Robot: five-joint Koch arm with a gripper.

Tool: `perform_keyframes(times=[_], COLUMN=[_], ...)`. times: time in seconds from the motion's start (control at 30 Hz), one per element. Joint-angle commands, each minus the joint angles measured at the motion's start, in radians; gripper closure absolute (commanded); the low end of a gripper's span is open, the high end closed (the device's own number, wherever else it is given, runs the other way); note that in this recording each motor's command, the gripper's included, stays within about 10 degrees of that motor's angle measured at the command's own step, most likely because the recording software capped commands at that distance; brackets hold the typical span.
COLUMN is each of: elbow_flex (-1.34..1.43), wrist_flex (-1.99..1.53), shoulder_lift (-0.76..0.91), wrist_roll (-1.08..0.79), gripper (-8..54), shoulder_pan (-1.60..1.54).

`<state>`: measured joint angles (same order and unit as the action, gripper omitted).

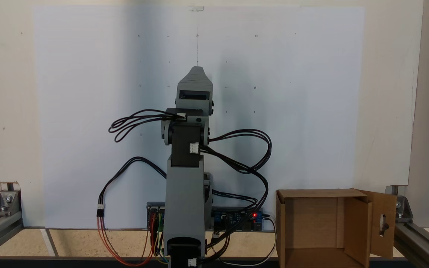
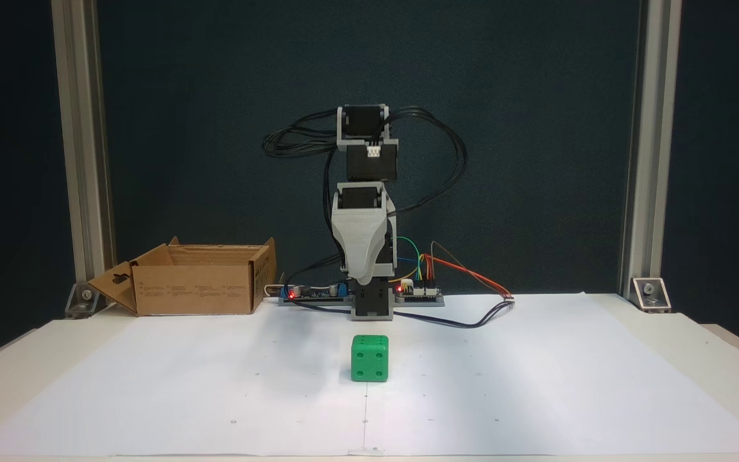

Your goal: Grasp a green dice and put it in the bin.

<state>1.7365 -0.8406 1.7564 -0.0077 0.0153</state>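
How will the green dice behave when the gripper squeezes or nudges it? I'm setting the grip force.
The green dice looks like rigid plastic, so it probably won't deform. It sits flat on the white paper, so a nudge should slide it, not roll it. Its smooth faces may be a little slippery, and it seems light for its size.

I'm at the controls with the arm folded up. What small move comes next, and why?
Probably lower and extend the arm so the grey tool comes over the small bright green plastic dice. The dice sits alone on the white paper sheet in front of the base, ungrasped, while the brown cardboard box stands open off to the side.
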Motion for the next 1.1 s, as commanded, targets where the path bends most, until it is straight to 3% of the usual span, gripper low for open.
perform_keyframes(times=[0.0, 1.07], elbow_flex=[-0.002, 0.117], wrist_flex=[0.044, 0.196], shoulder_lift=[0.003, -0.218], wrist_roll=[0.046, 0.048], gripper=[1.7, 1.7], shoulder_pan=[-0.002, -0.008])
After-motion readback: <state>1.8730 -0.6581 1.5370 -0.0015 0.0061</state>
